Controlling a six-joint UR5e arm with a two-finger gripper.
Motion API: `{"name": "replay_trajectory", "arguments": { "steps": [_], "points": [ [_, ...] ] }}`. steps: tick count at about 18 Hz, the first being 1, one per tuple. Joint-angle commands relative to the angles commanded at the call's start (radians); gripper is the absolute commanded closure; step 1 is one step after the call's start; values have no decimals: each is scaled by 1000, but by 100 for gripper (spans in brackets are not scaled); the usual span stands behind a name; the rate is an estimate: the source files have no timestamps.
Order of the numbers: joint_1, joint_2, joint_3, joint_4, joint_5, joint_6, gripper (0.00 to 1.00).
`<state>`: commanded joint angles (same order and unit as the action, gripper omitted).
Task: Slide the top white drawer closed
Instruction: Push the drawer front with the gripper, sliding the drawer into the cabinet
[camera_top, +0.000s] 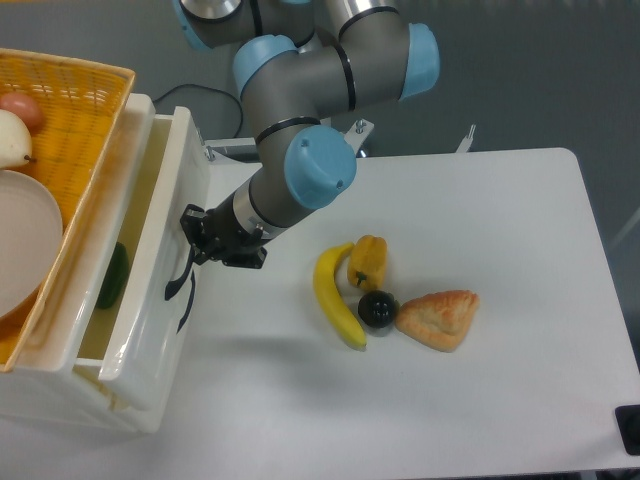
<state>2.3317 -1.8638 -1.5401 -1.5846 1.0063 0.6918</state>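
The top white drawer (160, 270) stands only a narrow way out of the white cabinet, under the orange wicker basket (70, 140). A green pepper (110, 275) shows as a sliver inside it. The curved black handle (180, 280) sits on the drawer's front panel. My gripper (195, 245) is pressed against the front panel at the handle's upper end. Its fingers are dark and small here, and I cannot tell whether they are open or shut. A second black handle (184, 312) shows just below, on the lower front.
A banana (335, 297), a yellow pepper (368, 262), a small black round thing (377, 308) and a croissant (438, 318) lie on the white table (500, 220) to my right. A white plate (25, 250) and fruit sit in the basket.
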Motion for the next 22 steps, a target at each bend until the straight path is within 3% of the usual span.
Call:
{"name": "replay_trajectory", "arguments": {
  "steps": [19, 22],
  "points": [
    [-49, -2, -6, 5, -12, -15, 88],
    [-45, -3, -6, 32, -8, -17, 75]
  ]
}}
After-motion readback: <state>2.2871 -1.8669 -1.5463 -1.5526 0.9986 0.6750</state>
